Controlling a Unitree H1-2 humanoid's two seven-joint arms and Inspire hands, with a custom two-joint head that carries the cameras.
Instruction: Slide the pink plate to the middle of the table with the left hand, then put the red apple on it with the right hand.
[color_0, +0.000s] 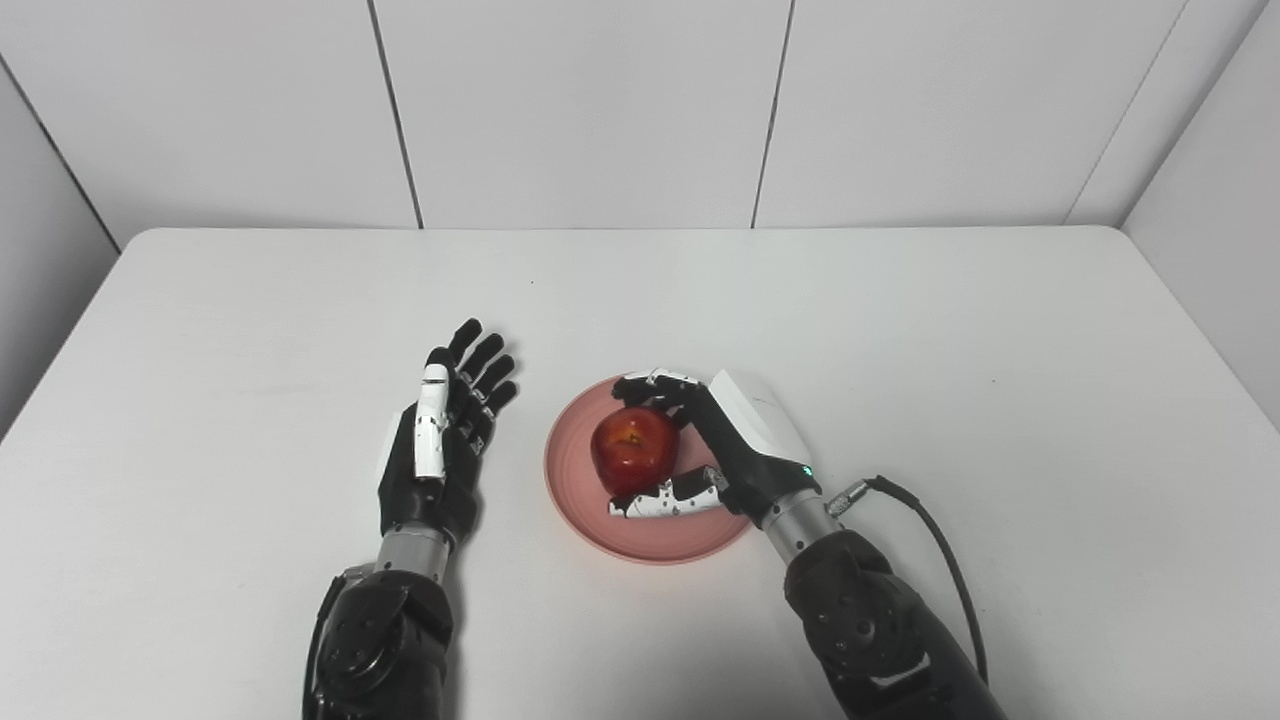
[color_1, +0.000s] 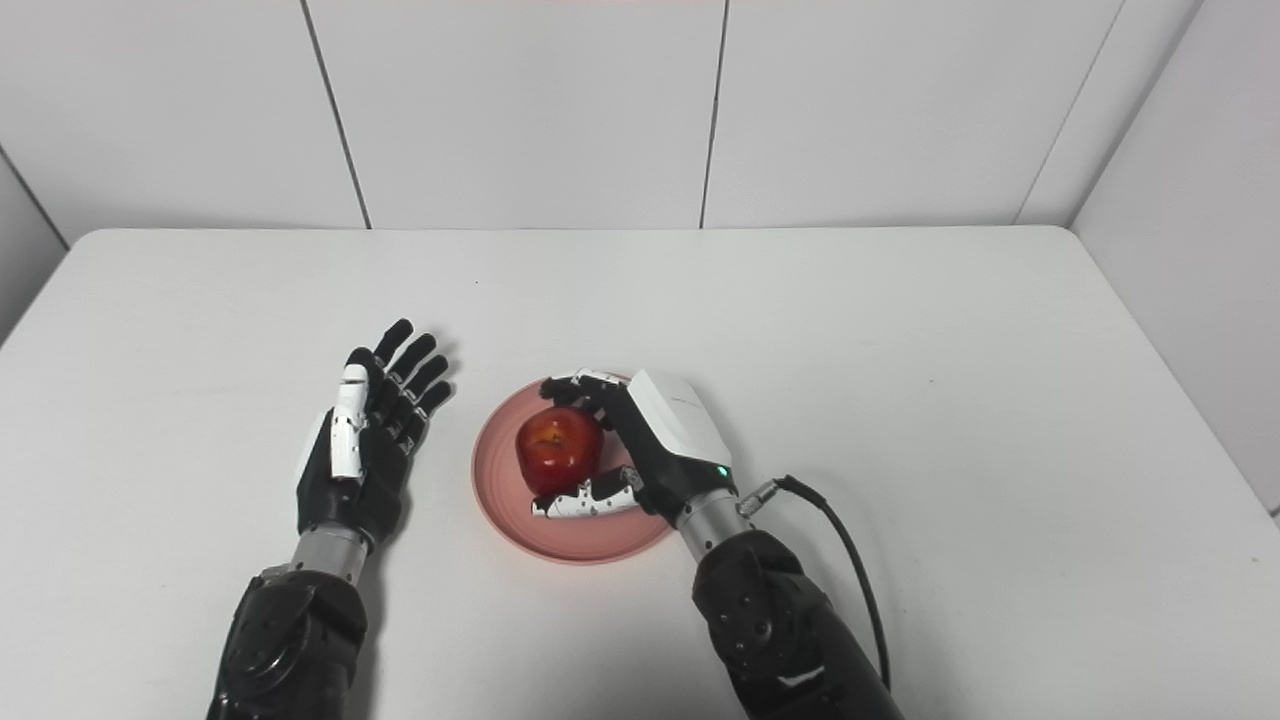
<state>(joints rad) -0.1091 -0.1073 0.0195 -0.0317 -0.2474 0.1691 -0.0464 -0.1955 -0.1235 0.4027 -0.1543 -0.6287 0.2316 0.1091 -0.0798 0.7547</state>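
The pink plate lies near the middle of the white table, a little toward me. The red apple sits on it. My right hand is curled around the apple, fingers over its far side and thumb under its near side, touching it. My left hand rests to the left of the plate, apart from it, fingers stretched out and holding nothing. In the right eye view the same apple and plate show between the two hands.
The white table ends at a rounded far edge against pale wall panels. A black cable loops from my right wrist over the table surface at the right.
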